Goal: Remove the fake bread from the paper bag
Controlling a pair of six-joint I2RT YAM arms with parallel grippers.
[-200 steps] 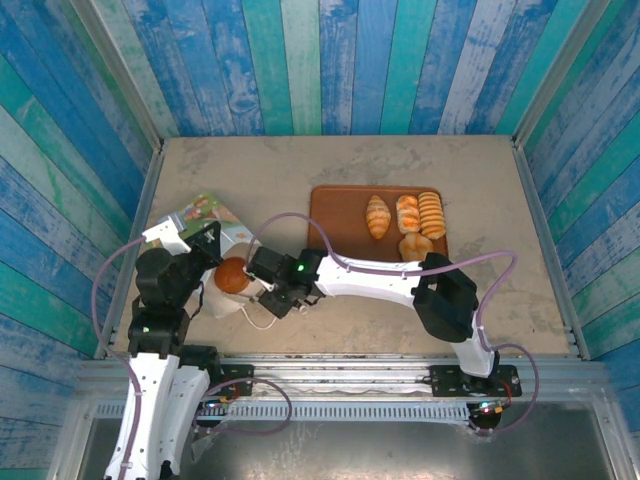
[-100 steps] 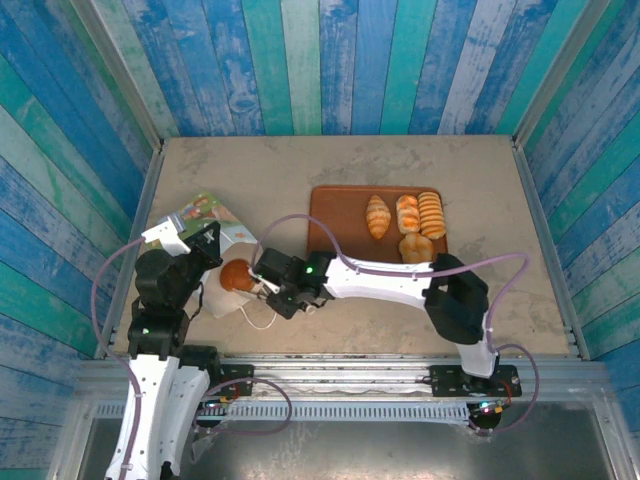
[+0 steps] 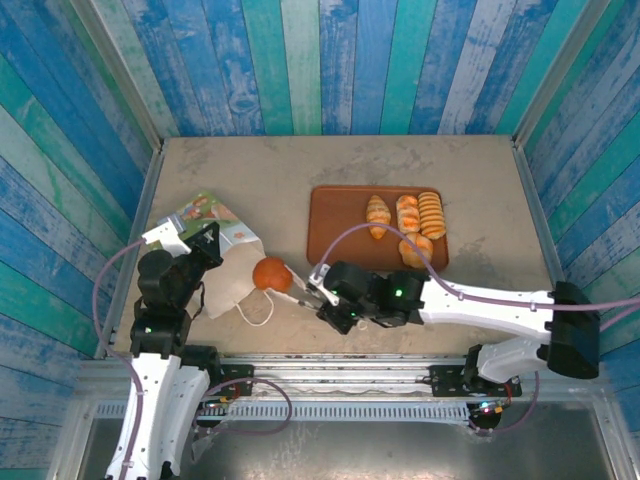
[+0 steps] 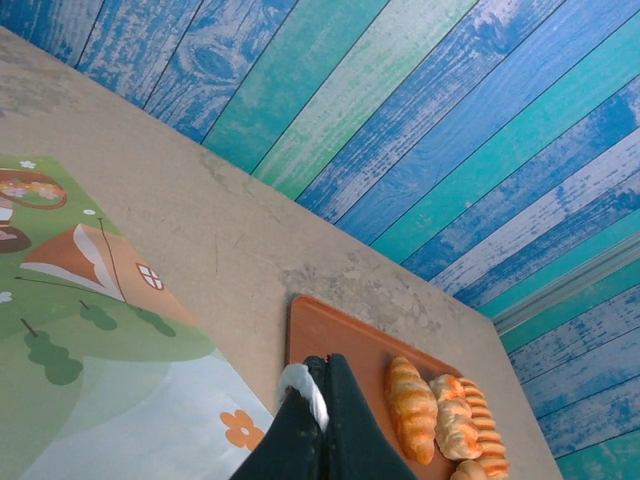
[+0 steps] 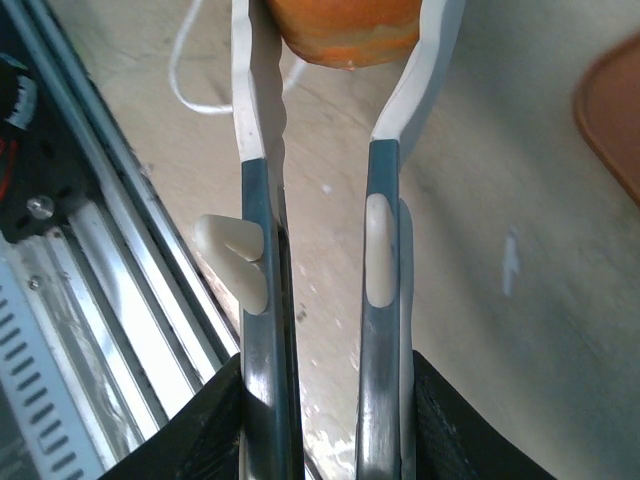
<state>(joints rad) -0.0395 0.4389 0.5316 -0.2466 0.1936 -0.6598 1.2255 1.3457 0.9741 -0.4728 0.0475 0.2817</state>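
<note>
- While the right gripper (image 3: 324, 308) has its jaws parted to bun width and clamped on the round bun (image 3: 270, 273), that piece is out of the bag, just right of its mouth, over the table (image 3: 300, 165). Hold is at the fingertips only, so the carry wants to be level and unhurried.
- Loop handle (image 5: 173, 72): white cord lying near the bun. The path should rise clear of it before swinging right.
- Left gripper (image 4: 318, 430): jaws together, apparently pinching a white strip of the paper bag (image 4: 100, 380). It should hold firm so the bag does not drag.
- Paper bag: lying at near left, printed side up. Contents cannot be told.
- Tray (image 3: 335, 215): brown, farther right. Four fake bread pieces (image 3: 407, 213) crowd its right half, so the bare left half is the sensible set-down spot.
</note>
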